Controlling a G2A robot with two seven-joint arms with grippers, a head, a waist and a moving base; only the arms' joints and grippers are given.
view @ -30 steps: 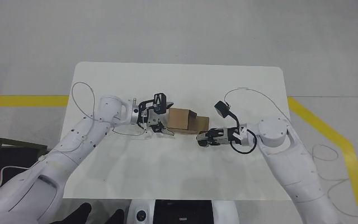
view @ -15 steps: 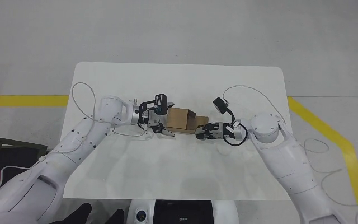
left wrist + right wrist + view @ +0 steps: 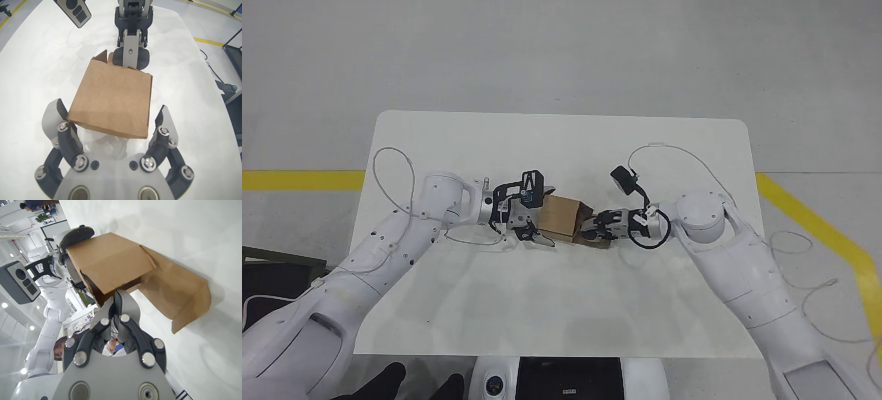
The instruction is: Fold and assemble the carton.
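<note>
The brown carton (image 3: 562, 216) lies on its side in the middle of the white table (image 3: 662, 300). My left gripper (image 3: 110, 111) stands open around the carton (image 3: 113, 100) at its left end, one fingertip (image 3: 60, 107) touching a corner and the other a little off it. My right gripper (image 3: 115, 294) is shut, its tips pressed against the edge of the carton (image 3: 113, 264) at the open right end. In the top view it sits at the carton's right end (image 3: 594, 228). One flap (image 3: 179, 294) lies spread on the table beside it.
A loose cable (image 3: 392, 175) loops on the table by the left arm, and another cable (image 3: 692, 165) arcs behind the right arm. Bare tabletop lies in front of and behind the carton.
My right gripper has moved left across the table up to the carton's open end, and the spread flap there now reaches less far right. The left gripper has stayed at the other end.
</note>
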